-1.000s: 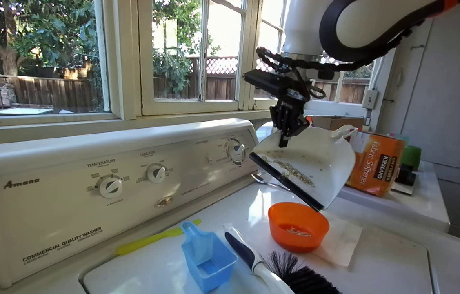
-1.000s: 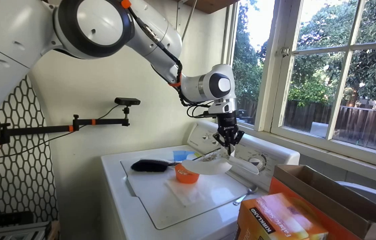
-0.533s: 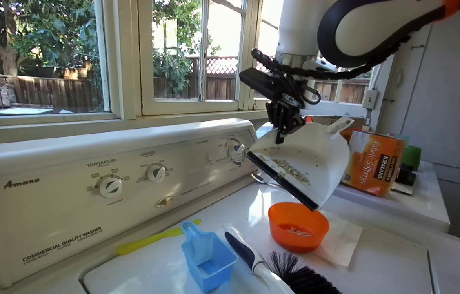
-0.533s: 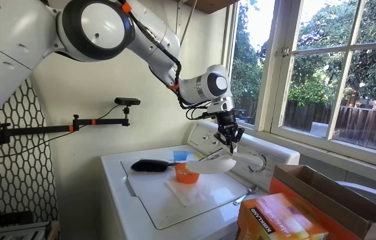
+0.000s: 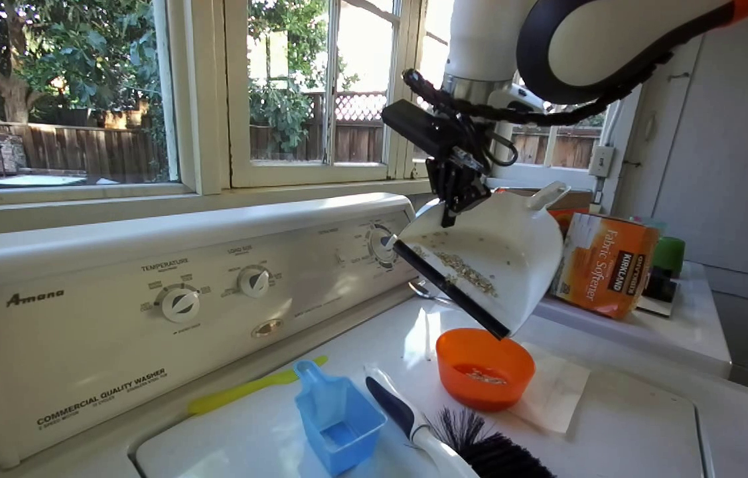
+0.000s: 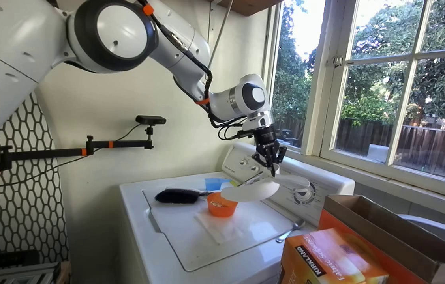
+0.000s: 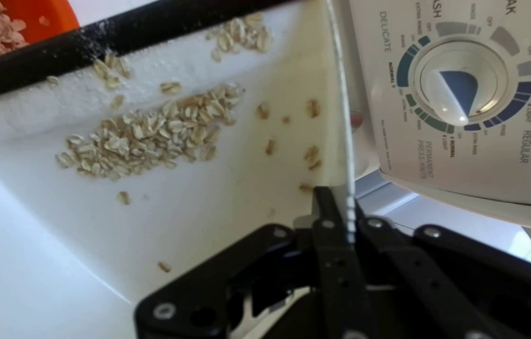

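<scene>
My gripper point(image 5: 448, 220) is shut on the side wall of a white dustpan point(image 5: 525, 259), one finger inside and one outside the rim, as the wrist view shows. Oat flakes point(image 7: 147, 136) lie in a heap along the pan, with a few loose ones near its black lip point(image 7: 119, 42). The pan hangs tilted, lip lower than the handle point(image 5: 549, 194). Below the lip's low corner stands an orange bowl point(image 5: 485, 372) with some oats inside; in an exterior view the pan point(image 6: 250, 192) partly overlaps the bowl point(image 6: 221, 207). Whether they touch, I cannot tell.
On the white washer top lie a black-bristled brush point(image 5: 496, 455), a blue scoop point(image 5: 340, 425), a yellow utensil point(image 5: 247, 388) and a metal spoon point(image 6: 291, 232). A paper sheet point(image 5: 556, 392) is partly under the bowl. Fabric softener boxes point(image 6: 333, 256) and the control panel point(image 5: 307, 265) stand close by.
Gripper and dustpan have shifted left and slightly up in an exterior view, and the pan's tilt has changed, its inside now nearly hidden in an exterior view. The grip stays the same.
</scene>
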You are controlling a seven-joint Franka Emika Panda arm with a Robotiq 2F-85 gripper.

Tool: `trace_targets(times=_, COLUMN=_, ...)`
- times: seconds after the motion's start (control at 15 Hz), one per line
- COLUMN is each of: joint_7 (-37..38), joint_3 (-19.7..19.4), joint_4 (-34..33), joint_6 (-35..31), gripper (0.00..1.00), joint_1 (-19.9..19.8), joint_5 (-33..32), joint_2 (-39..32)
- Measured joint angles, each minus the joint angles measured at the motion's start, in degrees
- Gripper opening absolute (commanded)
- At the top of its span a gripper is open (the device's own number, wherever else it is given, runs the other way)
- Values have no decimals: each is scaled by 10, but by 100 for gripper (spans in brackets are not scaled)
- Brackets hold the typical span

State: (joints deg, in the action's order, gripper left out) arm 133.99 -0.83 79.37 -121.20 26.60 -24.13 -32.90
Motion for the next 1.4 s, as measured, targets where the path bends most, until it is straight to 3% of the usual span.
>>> trace_targets(times=1.4, joint_7=44, joint_3=-3, joint_4=7, joint_6=-19, gripper=1, joint_1=37, joint_5=-100, joint_2=10)
